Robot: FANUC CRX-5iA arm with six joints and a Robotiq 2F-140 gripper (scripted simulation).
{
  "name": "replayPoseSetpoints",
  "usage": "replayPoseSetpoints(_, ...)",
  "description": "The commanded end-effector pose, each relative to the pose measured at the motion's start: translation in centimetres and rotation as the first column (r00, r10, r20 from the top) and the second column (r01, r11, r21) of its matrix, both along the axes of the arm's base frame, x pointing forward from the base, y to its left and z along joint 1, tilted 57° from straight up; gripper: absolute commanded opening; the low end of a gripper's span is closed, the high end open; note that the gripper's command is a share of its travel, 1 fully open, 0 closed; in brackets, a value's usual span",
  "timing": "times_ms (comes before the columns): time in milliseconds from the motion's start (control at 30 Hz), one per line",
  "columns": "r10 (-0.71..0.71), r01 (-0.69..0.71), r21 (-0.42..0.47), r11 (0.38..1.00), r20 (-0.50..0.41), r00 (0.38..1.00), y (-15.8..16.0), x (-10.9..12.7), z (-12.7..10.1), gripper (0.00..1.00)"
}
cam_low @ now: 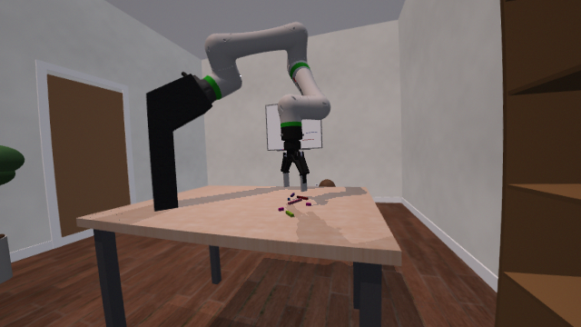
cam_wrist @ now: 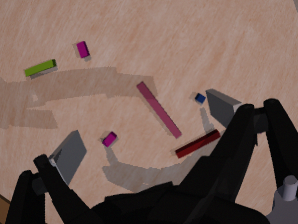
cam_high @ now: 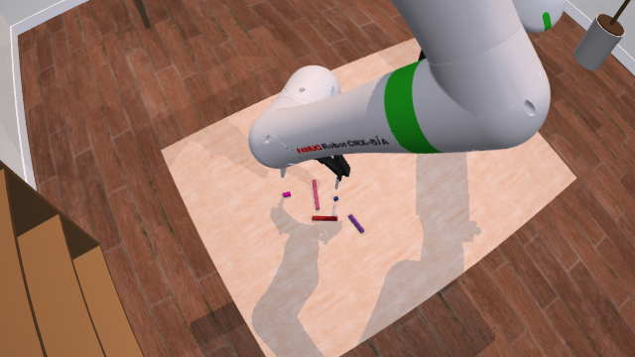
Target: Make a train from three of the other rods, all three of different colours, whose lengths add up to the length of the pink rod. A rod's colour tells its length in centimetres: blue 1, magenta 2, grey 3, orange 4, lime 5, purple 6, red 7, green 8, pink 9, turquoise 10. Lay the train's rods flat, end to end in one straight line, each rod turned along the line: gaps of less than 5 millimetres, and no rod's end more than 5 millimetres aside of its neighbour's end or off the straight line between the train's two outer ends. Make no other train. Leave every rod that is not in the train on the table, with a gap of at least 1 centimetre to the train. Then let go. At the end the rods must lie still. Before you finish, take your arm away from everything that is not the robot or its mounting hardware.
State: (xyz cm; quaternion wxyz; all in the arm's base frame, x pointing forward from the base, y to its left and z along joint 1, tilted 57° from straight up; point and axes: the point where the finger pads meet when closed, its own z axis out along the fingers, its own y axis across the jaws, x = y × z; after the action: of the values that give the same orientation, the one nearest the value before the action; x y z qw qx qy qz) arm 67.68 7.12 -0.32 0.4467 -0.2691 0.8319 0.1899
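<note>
My gripper (cam_high: 311,178) (cam_low: 295,183) (cam_wrist: 143,122) is open and empty, above the rods. The pink rod (cam_high: 316,194) (cam_low: 295,201) (cam_wrist: 159,109) lies between a magenta rod (cam_high: 287,194) (cam_low: 309,204) (cam_wrist: 109,139) and the short blue rod (cam_high: 335,198) (cam_low: 289,199) (cam_wrist: 200,98). The red rod (cam_high: 324,218) (cam_low: 302,197) (cam_wrist: 198,144) lies near one end of the pink rod, apart from it. The purple rod (cam_high: 356,223) (cam_low: 292,194) lies beyond the red one, outside the wrist view. A second magenta rod (cam_low: 280,209) (cam_wrist: 83,49) lies near the lime rod (cam_low: 290,213) (cam_wrist: 41,68); the arm hides both in the top view. No rods touch.
The rods lie scattered on the wooden table (cam_high: 516,183) (cam_low: 227,222). The arm's shadows fall across it. The arm's black stand (cam_low: 162,173) rises from the table's left side in the exterior view. A shelf unit (cam_high: 45,253) (cam_low: 540,218) stands off the table.
</note>
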Motion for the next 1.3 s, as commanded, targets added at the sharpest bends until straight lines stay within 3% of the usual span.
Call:
replayPoseSetpoints(0,-0.077,0.087,0.086,0.993,-0.117,0.990,1.1,-0.1,1.1,1.00)
replayPoseSetpoints(167,-0.112,0.134,0.129,0.983,-0.164,0.980,1.7,-0.2,1.6,1.00)
replayPoseSetpoints(367,-0.188,0.257,0.227,0.939,-0.285,0.940,3.2,-0.5,2.9,1.00)
replayPoseSetpoints(867,-0.269,0.479,0.354,0.803,-0.502,0.822,5.8,-1.2,5.2,1.00)
replayPoseSetpoints(1267,-0.271,0.492,0.359,0.793,-0.515,0.813,5.9,-1.2,5.4,1.00)
